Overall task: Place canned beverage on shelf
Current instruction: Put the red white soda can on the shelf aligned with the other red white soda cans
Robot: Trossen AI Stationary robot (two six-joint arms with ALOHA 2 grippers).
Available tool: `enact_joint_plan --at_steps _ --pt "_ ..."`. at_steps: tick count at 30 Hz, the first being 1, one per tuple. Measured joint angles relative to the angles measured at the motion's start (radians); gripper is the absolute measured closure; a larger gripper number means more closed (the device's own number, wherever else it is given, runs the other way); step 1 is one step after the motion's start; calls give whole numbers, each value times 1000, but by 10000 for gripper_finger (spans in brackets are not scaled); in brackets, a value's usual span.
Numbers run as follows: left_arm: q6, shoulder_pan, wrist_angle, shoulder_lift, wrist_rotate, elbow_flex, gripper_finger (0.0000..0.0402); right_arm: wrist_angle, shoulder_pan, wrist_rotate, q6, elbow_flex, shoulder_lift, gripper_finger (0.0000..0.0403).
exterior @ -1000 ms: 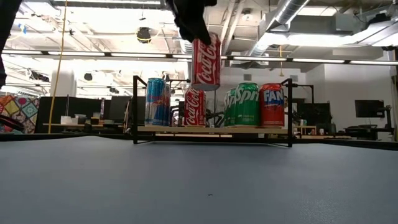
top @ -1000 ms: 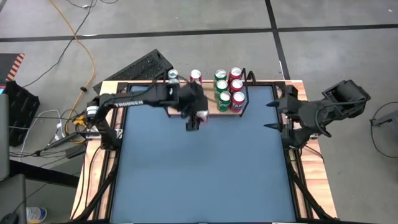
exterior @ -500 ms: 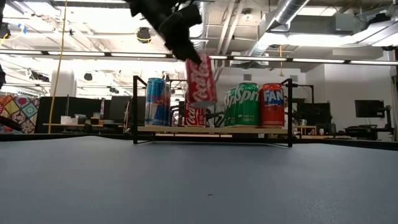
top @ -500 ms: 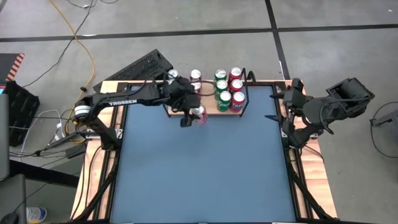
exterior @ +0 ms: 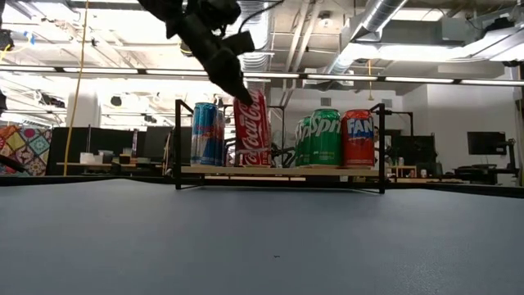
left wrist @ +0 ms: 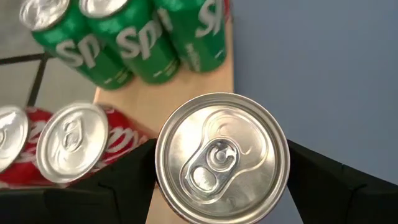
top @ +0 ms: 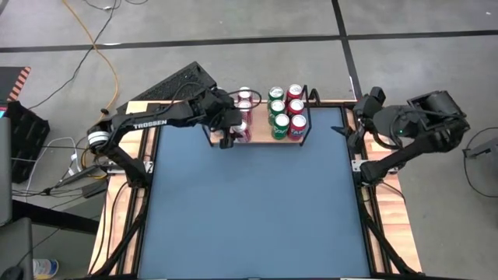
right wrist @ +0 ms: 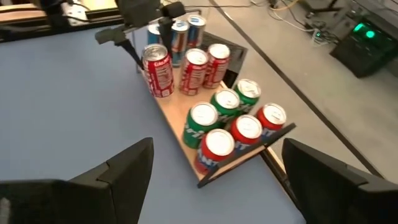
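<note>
The shelf (top: 261, 137), a light-wood board with a black wire frame, stands at the table's far edge. On it stand green cans (top: 278, 117), red cans (top: 296, 109), red cola cans (top: 245, 96) and blue cans (exterior: 206, 133). My left gripper (top: 233, 134) is shut on a red cola can (exterior: 252, 131) over the shelf's near left part. The can's silver top shows in the left wrist view (left wrist: 222, 158). My right gripper (right wrist: 214, 180) is open and empty at the table's far right edge. My left gripper pinches the red cola can by its side wall just below the top rim (left wrist: 163, 163), one finger on each side. The fingers (exterior: 233, 78) slant down from above and from the table's left. The can is nearly upright, its bottom (exterior: 254, 164) at the board's level; whether it touches, I cannot tell.
The shelf's black end frames (exterior: 178, 143) (exterior: 382, 146) rise beside the cans. A gap lies on the board (exterior: 282, 170) between the held can and the green cans. A black keyboard (top: 175, 85) lies beyond the table's far left corner.
My left gripper has gone toward the table's far edge and down with the red cola can, from above the blue table in front of the shelf to the shelf's near left part. The can tipped on the way and now stands nearly upright.
</note>
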Motion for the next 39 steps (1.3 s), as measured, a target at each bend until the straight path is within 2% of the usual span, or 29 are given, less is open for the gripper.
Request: enact_joint_plan --at_steps 10,21,26,31,39 --pt "3 73 -44 36 53 1 113 0 -89 -1 -17 0 3 65" --pt "-8 63 -30 36 88 6 113 0 -138 -4 -43 0 3 65" --pt "-16 54 -75 73 88 96 113 0 -146 -5 -71 0 3 65" --pt "44 29 -229 166 86 225 113 0 -146 -7 -71 0 3 65" --pt "10 33 -190 181 85 212 113 0 -146 -12 -79 0 3 65"
